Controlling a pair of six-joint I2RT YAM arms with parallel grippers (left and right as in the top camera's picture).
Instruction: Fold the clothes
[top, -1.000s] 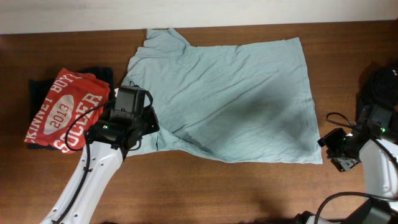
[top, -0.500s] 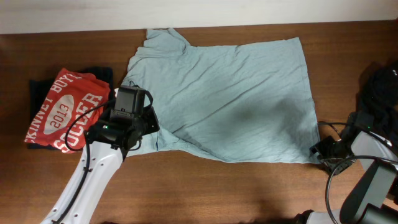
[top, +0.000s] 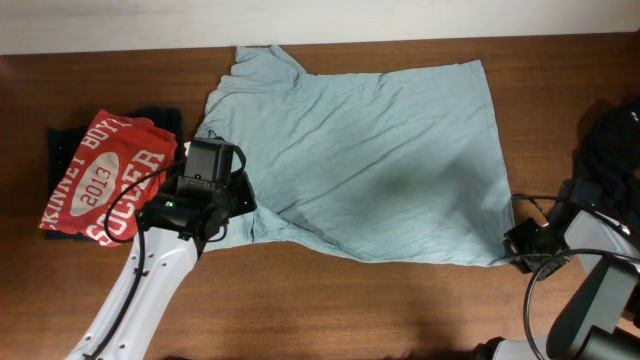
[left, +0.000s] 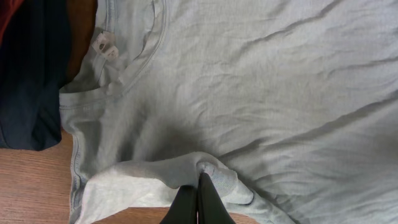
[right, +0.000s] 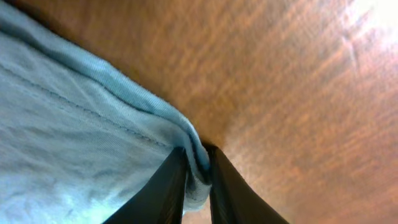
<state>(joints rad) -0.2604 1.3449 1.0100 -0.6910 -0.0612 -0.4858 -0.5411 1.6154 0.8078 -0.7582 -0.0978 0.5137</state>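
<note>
T-shirt (top: 370, 150) lies on table (top: 330, 300), lettered shirt (top: 105, 180) leftward.

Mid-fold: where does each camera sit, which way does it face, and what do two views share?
Overhead: above the table, facing straight down on the t-shirt; left arm and right arm show.
Left wrist: on the left arm, facing down past the left gripper, shut on a shirt fold; its fingers show.
Right wrist: low over the table, facing along the right gripper, pinching the hem; its fingers show.
Shared: overhead and left wrist both show the black garment.
</note>
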